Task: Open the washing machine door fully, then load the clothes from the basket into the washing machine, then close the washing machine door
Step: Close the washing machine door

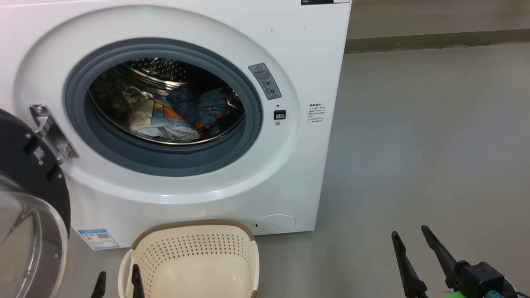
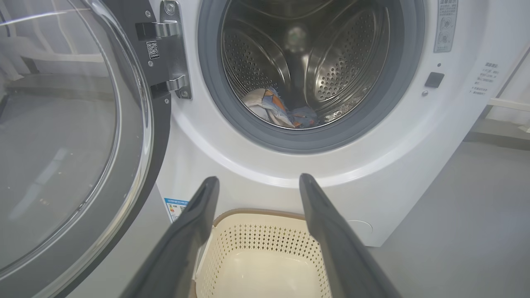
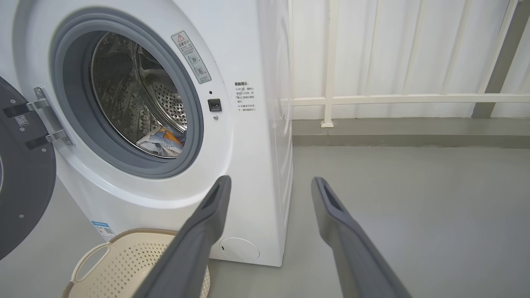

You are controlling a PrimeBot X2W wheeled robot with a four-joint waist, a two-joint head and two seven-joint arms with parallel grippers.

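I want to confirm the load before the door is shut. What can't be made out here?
- washing machine door: cut off by the head view's left and bottom edges.
- clothes: how many pieces there are; they lie bundled in the drum's shadow.
- basket: its near end is cut off by every view's bottom edge; the left tool covers more.
- warning label: print too small.

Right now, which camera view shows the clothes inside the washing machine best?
The head view: the clothes lie large and nearly whole in the drum. The left wrist view shows the clothes smaller, low behind the gasket. The right wrist view shows a sideways slice of them past the gasket's rim.
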